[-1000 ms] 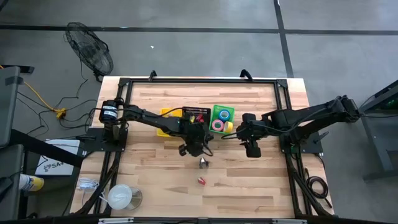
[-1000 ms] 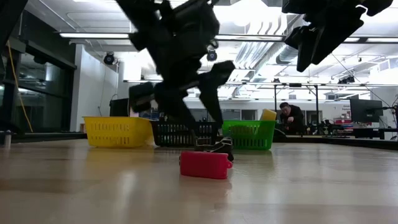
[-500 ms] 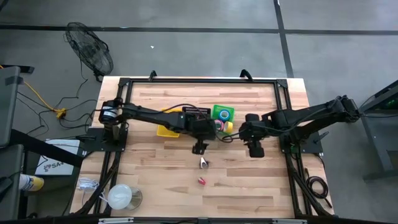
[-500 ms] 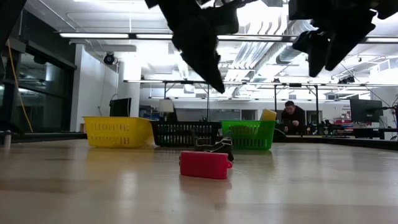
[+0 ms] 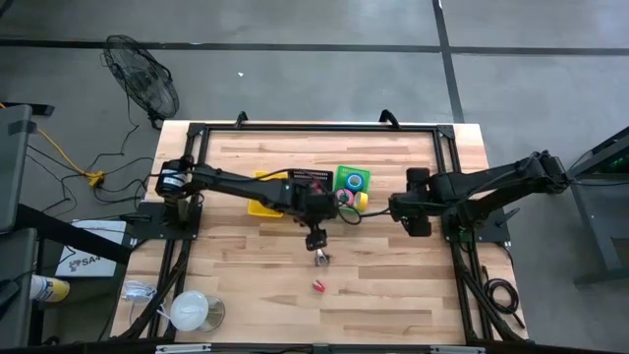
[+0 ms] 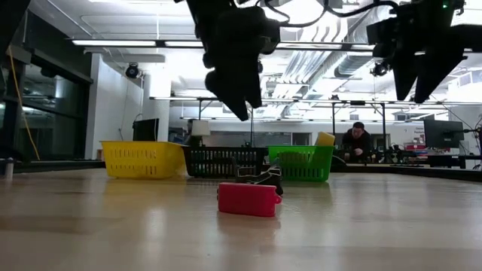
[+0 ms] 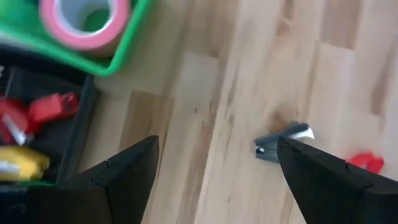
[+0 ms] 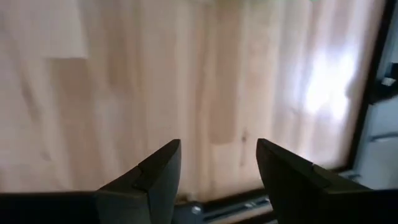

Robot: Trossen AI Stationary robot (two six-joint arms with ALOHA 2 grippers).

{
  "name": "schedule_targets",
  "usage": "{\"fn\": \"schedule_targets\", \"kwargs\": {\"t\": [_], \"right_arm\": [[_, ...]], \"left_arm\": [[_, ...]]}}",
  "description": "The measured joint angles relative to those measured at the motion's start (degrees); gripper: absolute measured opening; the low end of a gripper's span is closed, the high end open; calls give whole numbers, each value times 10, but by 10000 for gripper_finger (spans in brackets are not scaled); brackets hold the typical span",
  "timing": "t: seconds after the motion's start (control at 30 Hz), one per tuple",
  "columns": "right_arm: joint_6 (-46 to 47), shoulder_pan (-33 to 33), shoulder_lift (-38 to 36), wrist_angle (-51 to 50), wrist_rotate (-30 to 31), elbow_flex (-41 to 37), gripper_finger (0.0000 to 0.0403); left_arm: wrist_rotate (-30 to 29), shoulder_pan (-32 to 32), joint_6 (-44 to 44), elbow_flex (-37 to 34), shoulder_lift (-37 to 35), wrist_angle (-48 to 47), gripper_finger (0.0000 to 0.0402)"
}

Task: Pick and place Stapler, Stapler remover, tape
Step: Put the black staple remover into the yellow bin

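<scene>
Tape already in green bin. 2 items left on tabletop: gray one, red one beyond it. Left claw spread above gray one; right claw spread, empty.

Table — pale wood planks, smooth, slight sheen in the low view. Bins look like moulded plastic lattice: yellow, black, green. Pink tape roll — smooth, faintly glossy. Stapler remover has grey metal look; small red item matt plastic.
</scene>
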Motion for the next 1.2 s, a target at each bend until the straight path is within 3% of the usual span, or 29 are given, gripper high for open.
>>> {"fn": "schedule_targets", "kwargs": {"t": [0.33,0.53,0.7,0.87,1.2], "right_arm": [[18,3,-10,-87,100,-2,201],[22,26,-113,-90,149,-75,200],[0,42,-224,-47,85,-87,201],[-45,57,-322,-39,77,-94,200],[-82,58,-448,-51,28,-93,200]], "left_arm": [[-102,-37,-242,0,8,8,321],[-128,-56,-375,0,35,39,321],[-114,-58,-438,0,79,129,321],[-53,-58,-504,1,113,182,321],[-20,-58,-606,0,113,140,321]]}}
